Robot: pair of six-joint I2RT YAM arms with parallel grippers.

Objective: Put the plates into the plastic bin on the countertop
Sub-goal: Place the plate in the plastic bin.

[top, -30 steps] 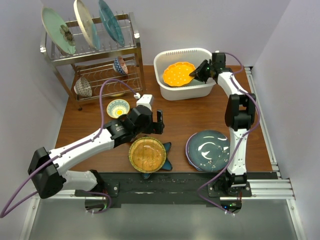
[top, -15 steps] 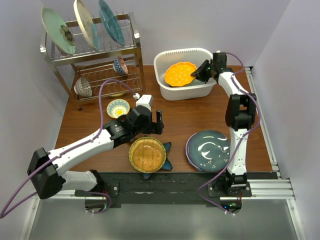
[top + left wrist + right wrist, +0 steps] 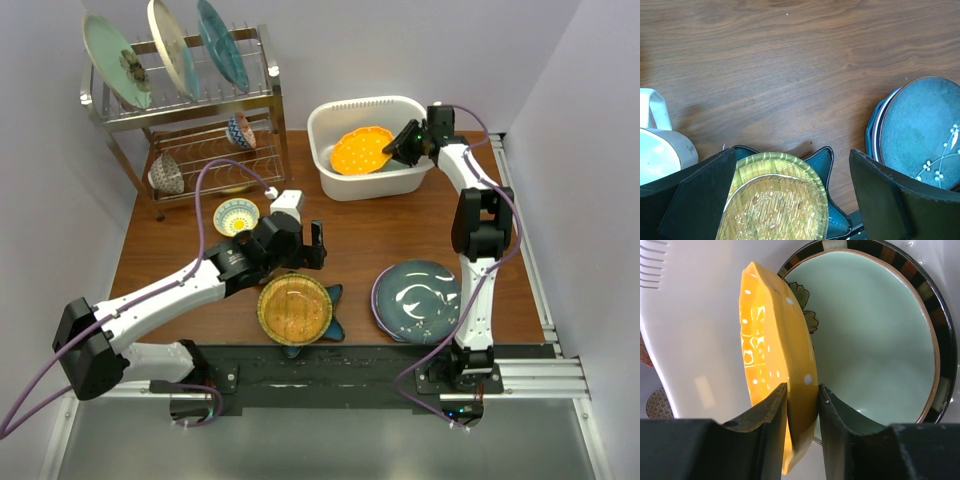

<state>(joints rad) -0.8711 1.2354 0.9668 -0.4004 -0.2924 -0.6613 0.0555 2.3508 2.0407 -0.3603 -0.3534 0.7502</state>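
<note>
Partly behind orange plate (image 3: 769, 350): mint plate (image 3: 870, 340) w/ flower

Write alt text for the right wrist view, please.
The right gripper pinches the rim of the orange dotted plate, held on edge above a mint flower plate lying on a black-striped plate in the white plastic bin.

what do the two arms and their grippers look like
The left arm and right arm have white links and black joints, with a purple cable looping along each. The left gripper and right gripper have flat matt black fingers; a white block sits on the left wrist.
</note>
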